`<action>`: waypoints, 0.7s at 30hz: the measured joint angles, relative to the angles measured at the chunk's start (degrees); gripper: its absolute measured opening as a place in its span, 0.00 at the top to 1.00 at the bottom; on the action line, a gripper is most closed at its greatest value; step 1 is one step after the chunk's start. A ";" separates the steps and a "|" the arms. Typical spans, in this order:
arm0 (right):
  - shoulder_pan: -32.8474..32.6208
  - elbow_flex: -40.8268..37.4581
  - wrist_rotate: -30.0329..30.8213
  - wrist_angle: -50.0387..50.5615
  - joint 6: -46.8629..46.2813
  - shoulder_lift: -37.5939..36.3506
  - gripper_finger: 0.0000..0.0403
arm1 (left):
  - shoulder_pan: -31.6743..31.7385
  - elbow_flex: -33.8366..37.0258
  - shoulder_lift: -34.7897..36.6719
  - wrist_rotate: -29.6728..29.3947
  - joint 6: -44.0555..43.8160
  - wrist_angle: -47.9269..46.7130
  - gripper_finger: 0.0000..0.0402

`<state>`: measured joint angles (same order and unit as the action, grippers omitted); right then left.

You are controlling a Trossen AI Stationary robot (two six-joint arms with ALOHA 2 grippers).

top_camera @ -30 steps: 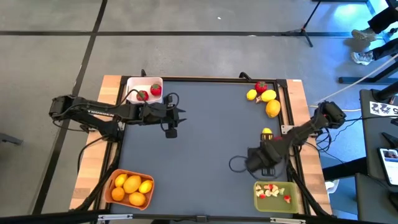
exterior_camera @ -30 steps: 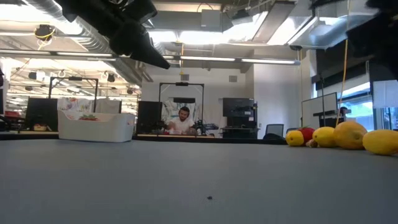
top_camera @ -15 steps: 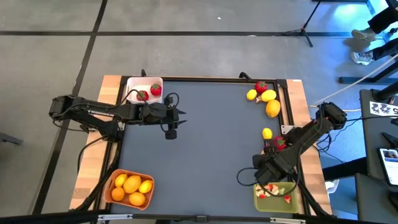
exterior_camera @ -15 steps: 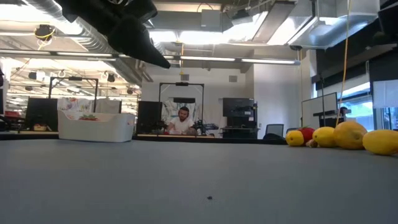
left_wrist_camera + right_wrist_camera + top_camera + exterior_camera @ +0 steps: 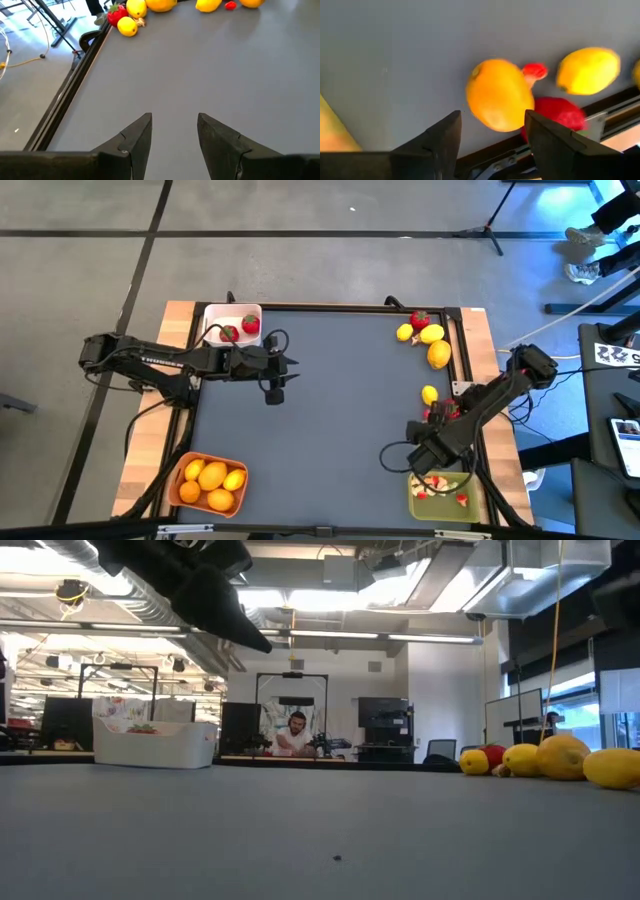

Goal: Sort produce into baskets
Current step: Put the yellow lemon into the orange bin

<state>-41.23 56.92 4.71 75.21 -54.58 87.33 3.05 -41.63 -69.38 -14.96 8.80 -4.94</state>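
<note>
Olive-green basket (image 5: 470,498) just beside right tool (image 5: 432,476)

grey concrete floor with dark seams (image 5: 300,220), bright ceiling strip lights (image 5: 330,600), dark computer monitors on desks (image 5: 380,720), person seated way back (image 5: 296,735)

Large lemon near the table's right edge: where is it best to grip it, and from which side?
Probably grip the large lemon across its narrow middle, coming from straight above. It lies flat, with its long axis running far to near. A smaller lemon crowds its far end, and the rail runs close beside it.
</note>
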 joint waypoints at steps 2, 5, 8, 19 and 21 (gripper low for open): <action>0.00 -1.53 -0.82 -0.61 0.71 0.04 0.46 | 0.00 0.00 0.00 0.00 -0.09 -0.48 0.61; 0.00 -2.83 0.61 -0.31 2.31 0.03 0.46 | 0.00 0.00 0.00 0.00 -0.09 -0.52 0.61; 0.00 -3.24 2.74 0.49 4.26 0.02 0.46 | 0.00 0.00 0.00 0.00 -0.09 -0.51 0.61; 0.00 -8.64 0.85 -4.48 6.63 -0.04 0.46 | 0.00 0.00 0.00 0.00 -0.97 -0.48 0.61; 0.00 -9.41 1.88 -5.22 6.78 -0.13 0.46 | 0.00 0.00 0.00 0.00 -0.97 -0.47 0.61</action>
<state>-41.23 47.51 6.58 69.99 -47.80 87.20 3.05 -41.63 -69.38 -14.96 7.84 -5.41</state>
